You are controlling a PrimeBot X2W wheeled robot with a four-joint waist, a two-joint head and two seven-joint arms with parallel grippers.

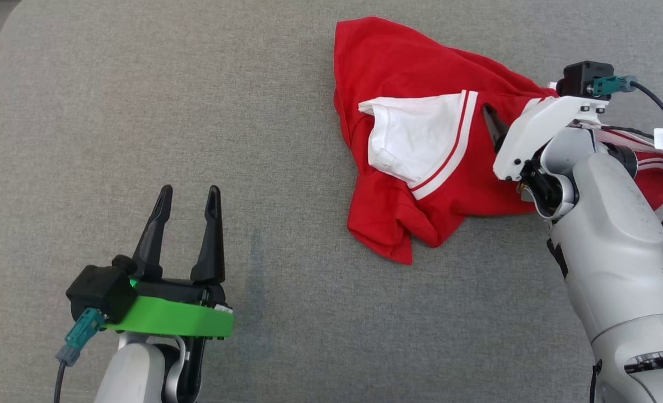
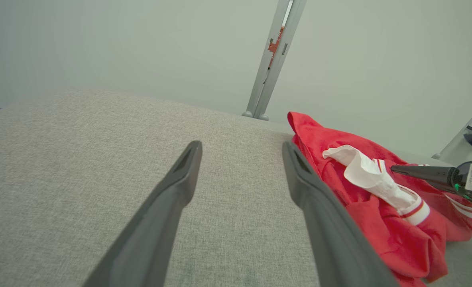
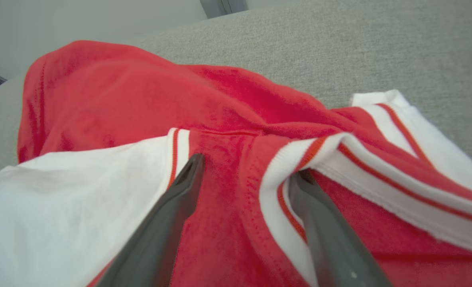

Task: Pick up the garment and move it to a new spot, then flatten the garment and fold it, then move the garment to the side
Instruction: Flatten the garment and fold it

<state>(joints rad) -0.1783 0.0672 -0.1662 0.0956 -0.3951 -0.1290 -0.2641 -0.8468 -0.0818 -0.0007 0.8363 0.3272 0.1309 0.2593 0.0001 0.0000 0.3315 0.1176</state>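
Red garment (image 1: 398, 168): bunched; my right end effector (image 3: 248, 167) gapes over it.
Left end effector (image 1: 190, 193): released too.
Risk: if the pinch is thin, it probably slips.

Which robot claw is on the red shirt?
The right gripper, the one with the white mount: it reaches, open, into the red garment's folds. The green-mounted left gripper sits apart.
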